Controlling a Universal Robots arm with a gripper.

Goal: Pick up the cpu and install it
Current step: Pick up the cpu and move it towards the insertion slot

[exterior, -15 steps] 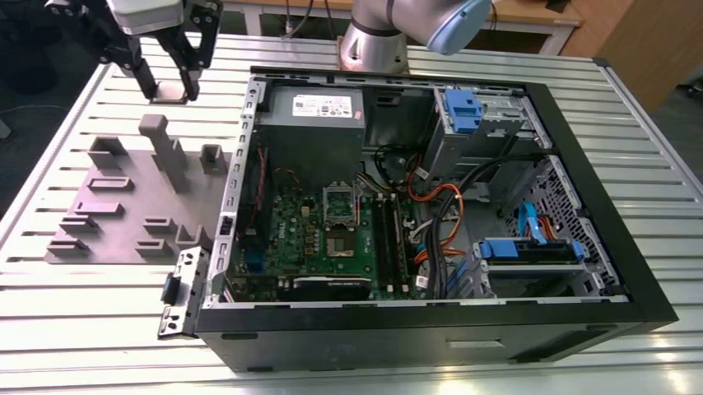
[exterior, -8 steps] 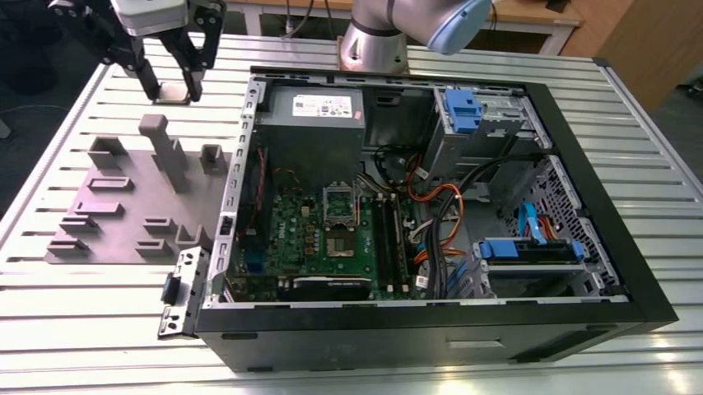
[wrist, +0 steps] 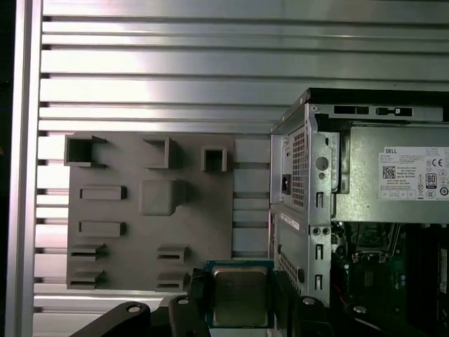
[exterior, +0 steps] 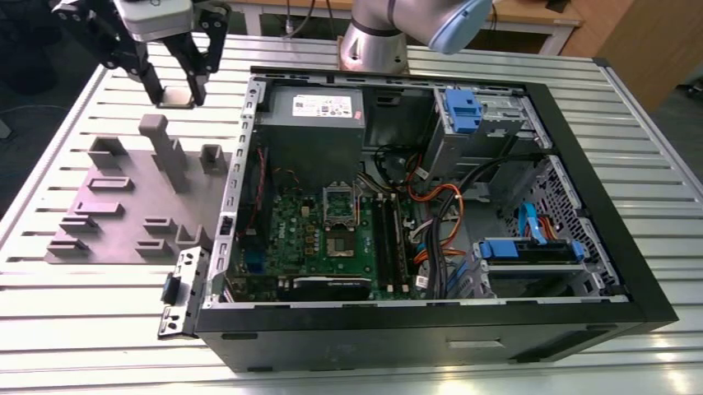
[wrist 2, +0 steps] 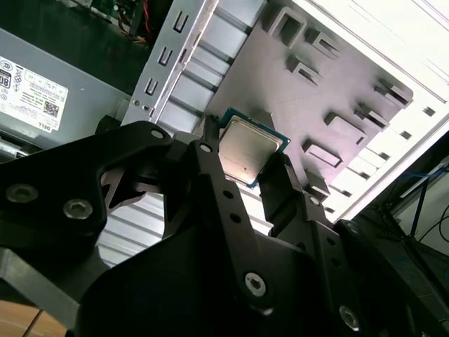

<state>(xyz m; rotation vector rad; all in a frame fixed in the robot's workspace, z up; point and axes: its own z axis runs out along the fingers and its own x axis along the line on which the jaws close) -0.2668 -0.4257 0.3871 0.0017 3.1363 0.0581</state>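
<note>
Outside first, by the exterior view: clenched on the cpu with the gripper, up over the slatted table, near the grey fixture plate and outside the open computer case. Inside that case: green motherboard with silver socket frame, grey power supply bearing a white label, blue drive caddies, orange cables. Next, in the second wrist view: cpu pinched between black fingers, silver top showing, label printed with a code square. Lastly, in the first wrist view: cpu gripped beside the case corner, label carrying barcodes and marks.
</note>
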